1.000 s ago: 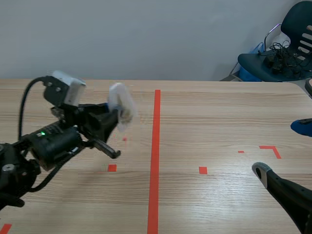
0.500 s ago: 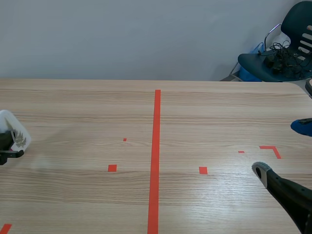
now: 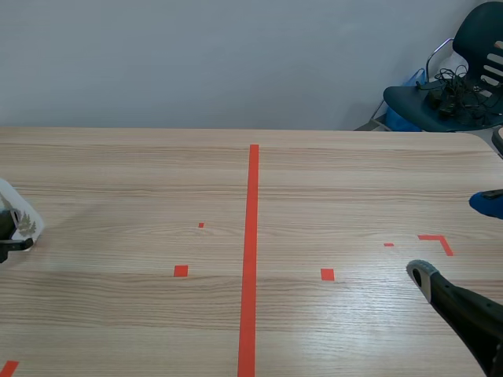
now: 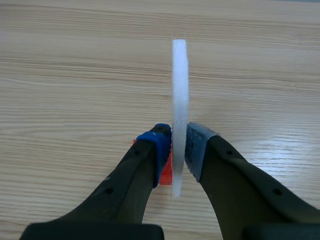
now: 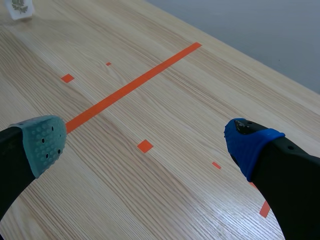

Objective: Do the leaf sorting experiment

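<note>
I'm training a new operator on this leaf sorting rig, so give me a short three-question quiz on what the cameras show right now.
1. True or false: the right gripper stands open with nothing between its fingers.
2. What is shut on the thin white card with a leaf print? A. the left gripper B. the right gripper C. neither gripper
3. Fill in: in the left wrist view the card is seen ___ (face-on or edge-on).

Key: 1 true; 2 A; 3 edge-on.
</note>
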`<move>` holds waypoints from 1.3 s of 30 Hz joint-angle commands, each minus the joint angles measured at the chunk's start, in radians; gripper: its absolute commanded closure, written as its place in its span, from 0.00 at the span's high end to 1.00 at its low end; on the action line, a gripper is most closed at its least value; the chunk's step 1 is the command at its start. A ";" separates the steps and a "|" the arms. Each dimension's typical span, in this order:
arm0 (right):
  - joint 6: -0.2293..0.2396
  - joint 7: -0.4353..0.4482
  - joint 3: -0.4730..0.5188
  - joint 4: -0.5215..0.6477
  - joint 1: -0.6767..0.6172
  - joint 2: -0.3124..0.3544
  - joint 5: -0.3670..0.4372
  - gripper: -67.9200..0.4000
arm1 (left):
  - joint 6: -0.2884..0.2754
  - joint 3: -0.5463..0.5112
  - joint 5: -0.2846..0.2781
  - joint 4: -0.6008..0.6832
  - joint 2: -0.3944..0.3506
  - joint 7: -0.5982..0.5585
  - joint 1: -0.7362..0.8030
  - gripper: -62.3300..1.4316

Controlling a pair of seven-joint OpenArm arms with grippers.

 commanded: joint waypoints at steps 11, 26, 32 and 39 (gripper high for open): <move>-0.004 0.022 0.011 0.007 0.011 0.000 0.019 1.00 | -0.005 -0.003 -0.011 0.022 -0.011 -0.017 -0.005 0.59; 0.000 0.040 0.093 0.008 0.011 0.000 0.124 1.00 | -0.401 -0.208 -0.124 0.584 -0.184 0.195 0.211 1.00; 0.039 0.036 0.114 0.008 0.011 0.000 0.136 1.00 | -0.482 -0.206 -0.128 0.877 -0.147 0.208 0.342 1.00; 0.038 0.025 0.114 0.008 0.011 0.000 0.136 1.00 | -0.482 -0.203 -0.064 1.059 -0.069 0.208 0.436 1.00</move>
